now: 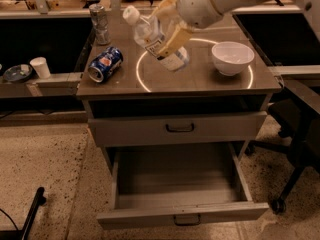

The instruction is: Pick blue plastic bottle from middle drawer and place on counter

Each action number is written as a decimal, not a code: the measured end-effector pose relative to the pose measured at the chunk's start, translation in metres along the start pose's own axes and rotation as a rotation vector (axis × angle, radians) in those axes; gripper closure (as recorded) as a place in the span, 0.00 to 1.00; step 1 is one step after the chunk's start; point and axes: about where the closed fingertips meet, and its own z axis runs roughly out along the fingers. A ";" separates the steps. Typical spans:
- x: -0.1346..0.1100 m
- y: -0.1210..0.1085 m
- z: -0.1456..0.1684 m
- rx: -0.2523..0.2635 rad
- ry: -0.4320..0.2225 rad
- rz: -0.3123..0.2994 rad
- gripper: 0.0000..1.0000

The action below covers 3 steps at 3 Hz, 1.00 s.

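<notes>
Gripper [168, 26] grips blue plastic bottle [148, 34] tilted over counter [205, 80]; seemingly airborne.

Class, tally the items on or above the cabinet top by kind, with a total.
Cans: 2 (blue can, silver can)
Bottles: 1 (bottle, held above the counter in the gripper)
Bowls: 1 (bowl)
Total: 4

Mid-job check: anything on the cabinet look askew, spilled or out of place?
The blue soda can lies on its side near the left edge of the grey-brown counter. The gripper, above the counter, holds the clear white-capped plastic bottle tilted. The wide grey metal drawer below stands pulled out. No spill shows.
</notes>
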 end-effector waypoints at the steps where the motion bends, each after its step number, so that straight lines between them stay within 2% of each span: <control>1: -0.008 -0.020 -0.010 0.000 0.056 -0.022 1.00; 2: 0.033 -0.045 -0.004 -0.042 0.202 -0.004 1.00; 3: 0.098 -0.060 0.012 -0.110 0.378 0.033 0.97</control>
